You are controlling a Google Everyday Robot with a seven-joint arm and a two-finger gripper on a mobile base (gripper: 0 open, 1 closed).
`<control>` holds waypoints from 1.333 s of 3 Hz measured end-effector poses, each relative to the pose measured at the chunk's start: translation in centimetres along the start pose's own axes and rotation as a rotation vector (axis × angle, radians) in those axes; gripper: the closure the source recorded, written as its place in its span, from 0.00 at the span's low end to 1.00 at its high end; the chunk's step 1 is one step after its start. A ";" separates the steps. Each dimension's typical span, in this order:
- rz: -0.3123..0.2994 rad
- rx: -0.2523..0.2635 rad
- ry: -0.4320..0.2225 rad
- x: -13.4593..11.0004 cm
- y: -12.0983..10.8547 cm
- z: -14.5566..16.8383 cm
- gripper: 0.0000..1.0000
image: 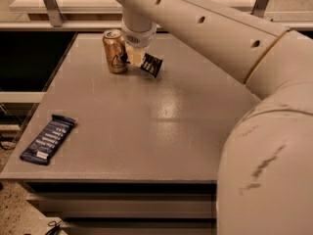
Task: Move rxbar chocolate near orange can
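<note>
The orange can [115,51] stands upright at the far left of the grey table [161,126]. My gripper [135,58] hangs from the big white arm just right of the can, almost touching it. It is opening at the left end of the rxbar chocolate [152,64], a black wrapper with white text. The bar sticks out to the right of the fingers, tilted, and sits close to the can at the table surface.
A dark blue bar wrapper [48,139] with white text lies near the table's front left edge. My white arm [254,106] fills the right side of the view. A light shelf [63,4] runs behind the table.
</note>
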State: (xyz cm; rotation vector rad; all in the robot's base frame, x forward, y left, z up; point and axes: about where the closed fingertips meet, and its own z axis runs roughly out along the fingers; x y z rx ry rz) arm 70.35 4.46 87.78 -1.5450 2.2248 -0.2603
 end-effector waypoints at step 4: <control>-0.014 -0.024 -0.010 -0.6 0.4 0.3 0.00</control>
